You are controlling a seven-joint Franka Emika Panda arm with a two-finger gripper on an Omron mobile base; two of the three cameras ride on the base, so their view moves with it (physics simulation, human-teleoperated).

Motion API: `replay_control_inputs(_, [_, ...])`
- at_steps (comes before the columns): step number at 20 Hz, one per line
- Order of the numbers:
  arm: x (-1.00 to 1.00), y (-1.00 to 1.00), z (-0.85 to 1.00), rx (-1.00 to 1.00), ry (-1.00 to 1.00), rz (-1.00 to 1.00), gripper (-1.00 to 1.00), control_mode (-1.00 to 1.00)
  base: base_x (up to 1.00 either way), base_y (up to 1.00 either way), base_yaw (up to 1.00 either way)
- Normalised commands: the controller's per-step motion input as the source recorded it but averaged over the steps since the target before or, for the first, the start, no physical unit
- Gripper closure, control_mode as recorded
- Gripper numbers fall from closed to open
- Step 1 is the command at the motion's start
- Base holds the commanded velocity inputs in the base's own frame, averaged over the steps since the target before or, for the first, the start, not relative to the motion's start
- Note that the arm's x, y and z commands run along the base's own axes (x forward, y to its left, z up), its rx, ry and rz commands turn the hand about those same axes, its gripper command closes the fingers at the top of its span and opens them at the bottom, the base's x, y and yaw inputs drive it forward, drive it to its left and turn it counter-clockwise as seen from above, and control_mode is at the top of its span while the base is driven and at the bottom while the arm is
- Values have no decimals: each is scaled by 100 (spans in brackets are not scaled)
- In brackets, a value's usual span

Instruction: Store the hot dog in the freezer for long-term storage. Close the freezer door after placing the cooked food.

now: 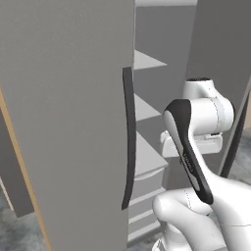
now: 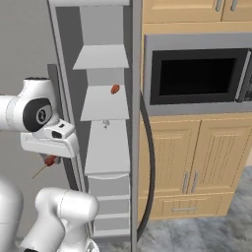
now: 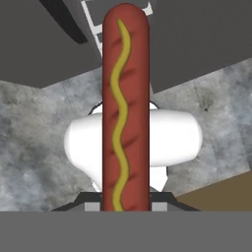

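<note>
My gripper (image 3: 125, 204) is shut on the hot dog (image 3: 125, 108), a red-brown sausage with a wavy mustard line, held by one end and pointing level toward the fridge. In the right base view the hot dog (image 2: 49, 161) pokes out under my hand, just left of the freezer (image 2: 103, 106) and level with its lower shelves. The freezer (image 1: 147, 110) stands open, with pale shelves above and drawers below. In the right base view the freezer door (image 2: 136, 74) is swung out and seen edge-on, with its dark handle (image 2: 149, 162) curving to the right. It also shows behind my arm as the freezer door (image 1: 215, 44).
A small red item (image 2: 114, 89) lies on an upper freezer shelf. The fridge's other grey door (image 1: 63, 122) is shut to the left, with its dark handle (image 1: 129, 137). A black-fronted microwave (image 2: 197, 74) and wooden cabinets (image 2: 197, 162) stand to the right of the open door.
</note>
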Motion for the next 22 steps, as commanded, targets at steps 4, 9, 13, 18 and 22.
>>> replay_control_inputs(4, [0,0,0,0,0,0,100,100,0,-44,0])
replay_control_inputs(9, [0,0,0,0,0,0,100,100,0,-31,-2])
replay_control_inputs(13, [0,0,0,0,0,0,100,100,2,-9,-1])
replay_control_inputs(18, [0,0,0,0,0,0,100,100,2,0,0])
replay_control_inputs(22, [0,0,0,0,0,0,100,100,0,0,0])
